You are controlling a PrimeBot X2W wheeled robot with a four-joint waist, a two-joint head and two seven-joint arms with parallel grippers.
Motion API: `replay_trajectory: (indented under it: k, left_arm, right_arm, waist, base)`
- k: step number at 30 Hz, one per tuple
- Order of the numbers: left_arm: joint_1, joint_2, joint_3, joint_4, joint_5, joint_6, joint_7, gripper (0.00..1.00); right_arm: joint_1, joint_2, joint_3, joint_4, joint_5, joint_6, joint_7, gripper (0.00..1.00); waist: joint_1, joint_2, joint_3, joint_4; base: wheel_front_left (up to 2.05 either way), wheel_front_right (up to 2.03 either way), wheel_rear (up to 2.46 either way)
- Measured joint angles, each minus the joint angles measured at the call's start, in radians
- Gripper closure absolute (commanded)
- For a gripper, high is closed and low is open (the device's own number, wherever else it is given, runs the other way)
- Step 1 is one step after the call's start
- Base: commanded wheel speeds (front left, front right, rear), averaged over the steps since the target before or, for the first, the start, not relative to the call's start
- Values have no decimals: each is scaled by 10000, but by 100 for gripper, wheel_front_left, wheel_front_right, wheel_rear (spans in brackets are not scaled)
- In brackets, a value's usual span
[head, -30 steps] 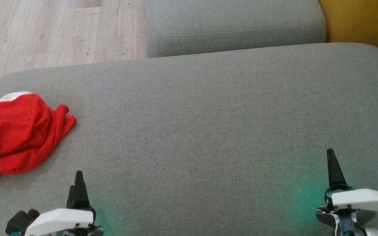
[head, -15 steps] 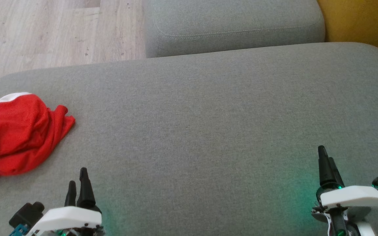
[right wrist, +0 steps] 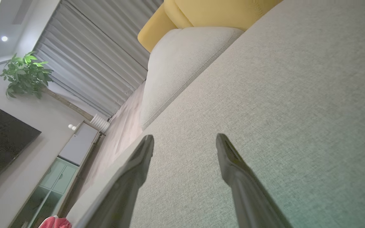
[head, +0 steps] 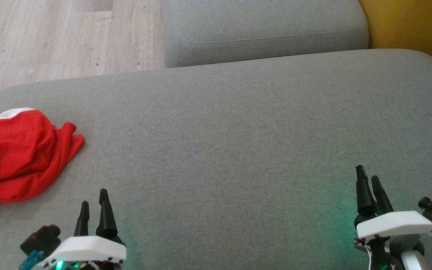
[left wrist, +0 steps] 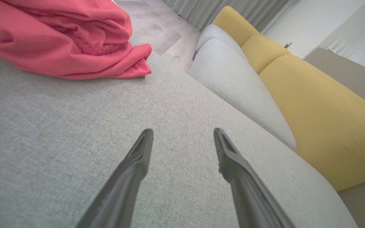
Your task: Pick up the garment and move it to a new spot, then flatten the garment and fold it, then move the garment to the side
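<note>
A crumpled red garment (head: 17, 153) with white trim lies bunched at the left edge of the grey sofa cushion (head: 231, 127). In the left wrist view the garment (left wrist: 62, 38) fills the upper left, well ahead of the fingers. My left gripper (head: 94, 198) hovers open over the cushion, below and right of the garment, touching nothing; its fingers (left wrist: 138, 158) stand apart over bare fabric. My right gripper (head: 368, 176) is open at the lower right, far from the garment. A sliver of the red garment (right wrist: 54, 222) shows at the bottom left of the right wrist view.
A second grey cushion (head: 264, 32) lies beyond the main one, with yellow upholstery (head: 414, 26) at the far right. Wooden floor (head: 51, 37) lies past the cushion's left and far edges. A plant (right wrist: 24, 74), curtains and a cabinet stand in the room.
Both grippers have turned on their wrists, so each now shows two separate fingers in the head view. The right gripper has shifted a little left. The garment lies as before.
</note>
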Motion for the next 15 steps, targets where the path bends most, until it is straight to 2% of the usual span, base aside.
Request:
replay_trajectory:
  k: [15]
  left_arm:
    - [-1, 86, -418, 6, 1762, 265, -445, 0]
  right_arm:
    - [1, -2, 267, -236, -2029, 0, -176, 0]
  waist:
    - [0, 0, -70, -26]
  base:
    - [0, 0, 0]
